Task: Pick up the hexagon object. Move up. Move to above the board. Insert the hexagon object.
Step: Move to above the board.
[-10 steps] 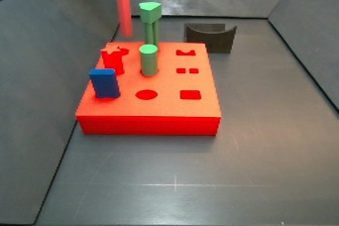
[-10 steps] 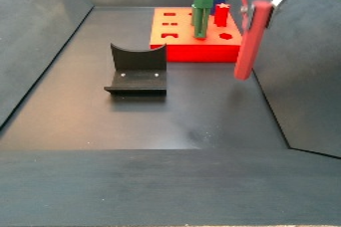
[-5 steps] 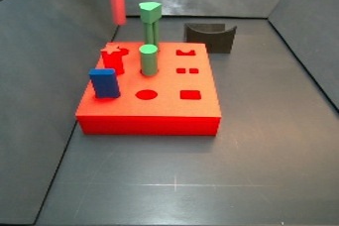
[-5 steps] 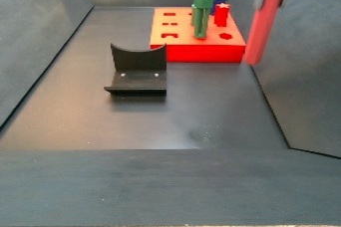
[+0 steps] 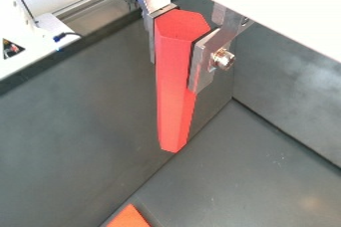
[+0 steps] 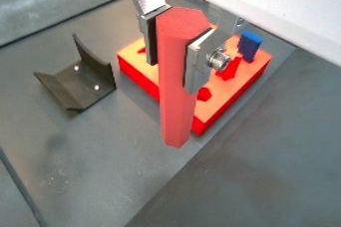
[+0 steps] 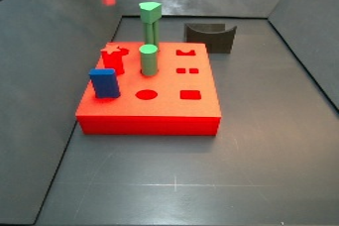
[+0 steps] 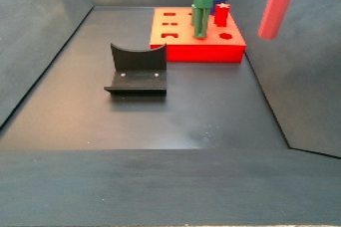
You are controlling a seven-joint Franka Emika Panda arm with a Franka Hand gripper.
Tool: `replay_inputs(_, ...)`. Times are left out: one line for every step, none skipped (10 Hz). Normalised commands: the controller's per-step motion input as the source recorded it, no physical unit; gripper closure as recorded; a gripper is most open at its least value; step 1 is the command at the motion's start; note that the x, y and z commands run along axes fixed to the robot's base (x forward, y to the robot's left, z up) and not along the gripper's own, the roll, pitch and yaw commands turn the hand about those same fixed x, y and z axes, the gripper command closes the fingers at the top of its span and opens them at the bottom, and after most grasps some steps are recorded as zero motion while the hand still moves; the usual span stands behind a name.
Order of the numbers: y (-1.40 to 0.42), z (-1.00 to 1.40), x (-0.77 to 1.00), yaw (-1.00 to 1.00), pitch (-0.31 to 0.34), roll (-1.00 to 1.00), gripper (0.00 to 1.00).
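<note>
Hexagon object [image 5: 176, 82]: red-pink rod, upright, pinched near its upper end between the two silver fingers [image 5: 210, 60] of the claw [image 6: 178, 44]; confirmed in both wrist views. It hangs in the air, clear of the tabletop [image 8: 186, 121], off to one side of the board [image 7: 149, 99] and well above it in both side views, where only its lower end enters the frame.

Board: bright red, flat on the tabletop. Standing in it: tall green peg [image 7: 151, 19], short green cylinder [image 7: 149, 59], blue block [image 7: 103, 82], small red piece [image 7: 114, 57]. Several holes open.

Fixture [image 8: 136, 70]: dark bracket, apart from the board.

Surface: dark grey, enclosed by dark grey walls.
</note>
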Motion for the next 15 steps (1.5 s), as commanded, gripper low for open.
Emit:
replay_inputs(0.00,0.31,-0.01,-0.03,0.070,0.05,1.00)
replay_inputs(-1.00,0.25,0.56,-0.12,0.190,0.18,1.00)
replay_inputs(-1.00,0.22,0.56,-0.08,0.199,0.18,1.00)
replay_inputs(-1.00,0.22,0.58,-0.02,0.224,0.13,1.00)
replay_inputs(-1.00,0.22,0.59,-0.02,0.218,0.01,1.00)
replay_inputs(-1.00,0.23,0.60,-0.01,0.191,-0.02,1.00)
replay_inputs(-1.00,0.22,0.59,0.00,0.139,0.02,1.00)
replay_inputs(-1.00,0.23,0.60,0.01,0.125,0.01,1.00)
replay_inputs(-1.00,0.23,0.62,0.01,0.123,0.00,1.00)
replay_inputs(-1.00,0.23,0.63,0.01,0.134,0.00,1.00)
replay_inputs(-1.00,0.23,0.64,0.01,0.130,-0.01,1.00)
replay_inputs(-1.00,0.24,0.65,0.01,0.140,0.02,1.00)
replay_inputs(-1.00,0.24,0.68,0.01,0.134,0.02,1.00)
replay_inputs(-0.68,0.17,0.51,0.01,0.144,0.04,1.00)
replay_inputs(-0.50,0.13,0.39,0.01,0.139,0.05,1.00)
